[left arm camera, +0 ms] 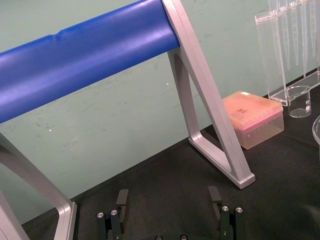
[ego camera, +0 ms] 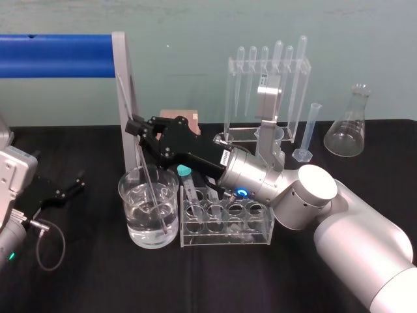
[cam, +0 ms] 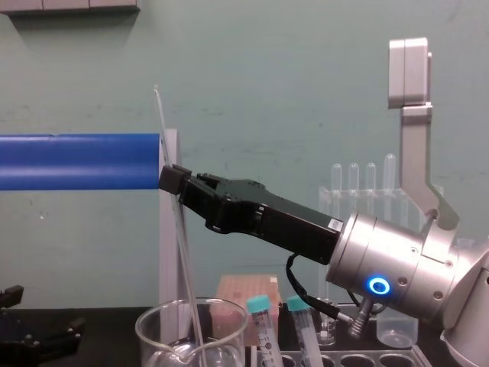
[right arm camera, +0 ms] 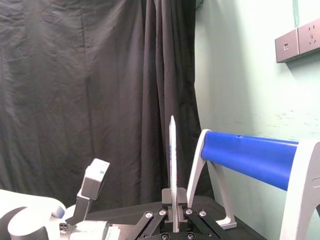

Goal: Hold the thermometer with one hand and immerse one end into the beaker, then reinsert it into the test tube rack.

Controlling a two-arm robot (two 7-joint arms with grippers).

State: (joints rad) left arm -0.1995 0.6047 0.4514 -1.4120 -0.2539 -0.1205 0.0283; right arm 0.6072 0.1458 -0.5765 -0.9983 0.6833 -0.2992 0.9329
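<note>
Right gripper: black long-fingered gripper (ego camera: 139, 126) on a fat silver wrist with a glowing blue ring; it reaches in from the right, over the rack and above the beaker; its fingers are pressed together on the thermometer's upper part
Thermometer: very long, thin clear glass rod (ego camera: 150, 171); held tilted, its top leaning to the robot's left; its lower end is inside the beaker, below the waterline and near the bottom as far as the head view shows
Beaker: wide clear glass beaker (ego camera: 130, 225) with a thick rim, partly filled with clear liquid; it stands on the black tabletop (ego camera: 98, 280), just beside the rack's left end
Rack: low pale translucent test tube rack (ego camera: 228, 236) with rows of round holes; 2 teal-capped tubes stand at its left end, other holes look free
Left gripper: black gripper (ego camera: 79, 182) low over the tabletop at the far left, fingers spread, holding nothing, well apart from the beaker
Progress: grasp done; the dip looks reached, 1 end in the liquid
Left to do: lift the rod clear of the rim; carry it right; lower it into a free rack hole; release
</note>
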